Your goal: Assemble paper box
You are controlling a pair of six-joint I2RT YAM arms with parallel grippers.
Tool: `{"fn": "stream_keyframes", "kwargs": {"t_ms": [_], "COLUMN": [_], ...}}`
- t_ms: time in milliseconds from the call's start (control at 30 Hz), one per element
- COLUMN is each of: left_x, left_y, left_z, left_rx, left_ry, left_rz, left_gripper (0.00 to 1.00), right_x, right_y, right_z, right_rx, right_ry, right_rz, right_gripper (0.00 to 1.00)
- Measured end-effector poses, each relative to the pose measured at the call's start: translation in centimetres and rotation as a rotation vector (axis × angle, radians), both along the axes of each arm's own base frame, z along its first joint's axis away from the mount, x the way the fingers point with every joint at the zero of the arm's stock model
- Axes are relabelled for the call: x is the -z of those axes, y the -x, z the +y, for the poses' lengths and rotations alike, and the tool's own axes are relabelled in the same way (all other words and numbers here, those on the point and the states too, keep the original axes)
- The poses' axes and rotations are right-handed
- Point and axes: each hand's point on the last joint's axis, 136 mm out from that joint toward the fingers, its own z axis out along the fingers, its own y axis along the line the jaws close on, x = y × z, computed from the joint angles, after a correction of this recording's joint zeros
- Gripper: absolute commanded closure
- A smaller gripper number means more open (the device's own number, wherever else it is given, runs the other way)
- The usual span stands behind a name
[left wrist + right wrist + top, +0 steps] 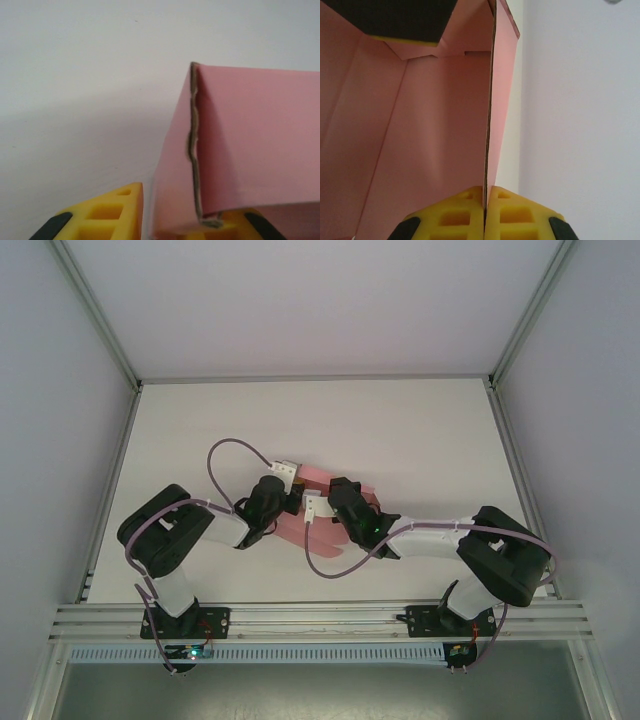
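We are holding the pink thin-card paper box [297, 530] at the middle of the white table [400, 440].
Our right gripper [485, 192] is pinching one wall; our left gripper [185, 212] is straddling a rough edge, grasp impossible to tell.

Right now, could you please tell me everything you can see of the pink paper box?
The paper box is plain pink thin card, matte, with brownish cut edges. It is half folded: walls stand up around an open inside, not yet closed. It is near the middle of the white table. The right pincer is shut on the edge of one upright wall. The left pincer straddles another wall's ragged edge, fingers apart, one finger clear of the card.
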Motion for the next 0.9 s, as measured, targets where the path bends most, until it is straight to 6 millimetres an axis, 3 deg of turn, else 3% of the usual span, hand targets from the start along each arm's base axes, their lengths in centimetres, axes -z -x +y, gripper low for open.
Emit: {"fn": "stream_keyframes", "kwargs": {"t_ms": [267,467,833,900], "left_x": [-0.2,-0.2,-0.5,-0.4], "left_y": [-0.6,-1.0,-1.6,-1.4], "left_z": [1.0,1.3,1.8,1.8], "left_rx": [-0.114,-0.199,-0.327,-0.307], "left_ry": [-0.043,-0.031,-0.058,-0.063], "left_rz": [-0.039,-0.043,0.026,0.023], "left_gripper": [0.82,1.00,1.00,0.90], "right_x": [-0.2,-0.6,-0.6,-0.6], "right_y": [0.0,-0.4,-1.4,-1.4], "right_z": [0.8,1.1,1.2,1.2], "right_rx": [-0.006,-0.002,0.015,0.013], "right_ry": [-0.031,-0.063,-0.111,-0.110], "right_rz": [0.060,0.107,0.162,0.167], "right_gripper": [1.00,1.00,1.00,1.00]}}
